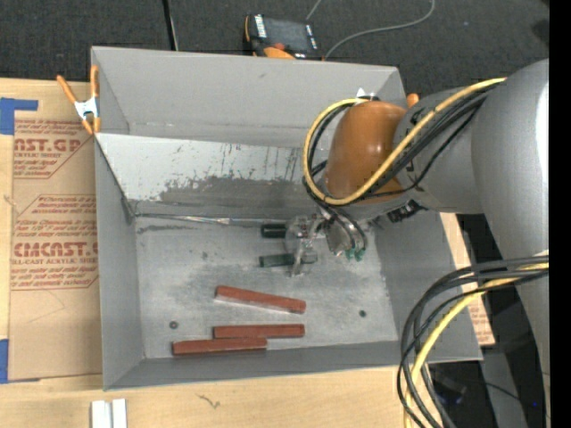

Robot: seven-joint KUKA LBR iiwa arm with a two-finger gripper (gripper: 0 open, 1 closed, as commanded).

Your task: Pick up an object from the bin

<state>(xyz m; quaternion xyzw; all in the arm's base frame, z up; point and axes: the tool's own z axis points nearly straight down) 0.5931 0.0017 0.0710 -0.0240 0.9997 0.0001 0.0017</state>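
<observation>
My gripper (272, 246) hangs low over the bin floor, right of centre, with its two dark fingertips (272, 231) pointing left. They stand apart with only bare floor between them, so the gripper is open. A long red-brown flat bar (259, 300) lies slightly tilted on the floor just below the gripper, apart from it. Two more red-brown bars lie nearer the front wall: one (259, 332) to the right, the other (219, 347) to the left and partly under it.
The arm with its orange cover and yellow-black cables reaches in from the right over the bin's right side. The sloped back wall rises close behind the gripper.
</observation>
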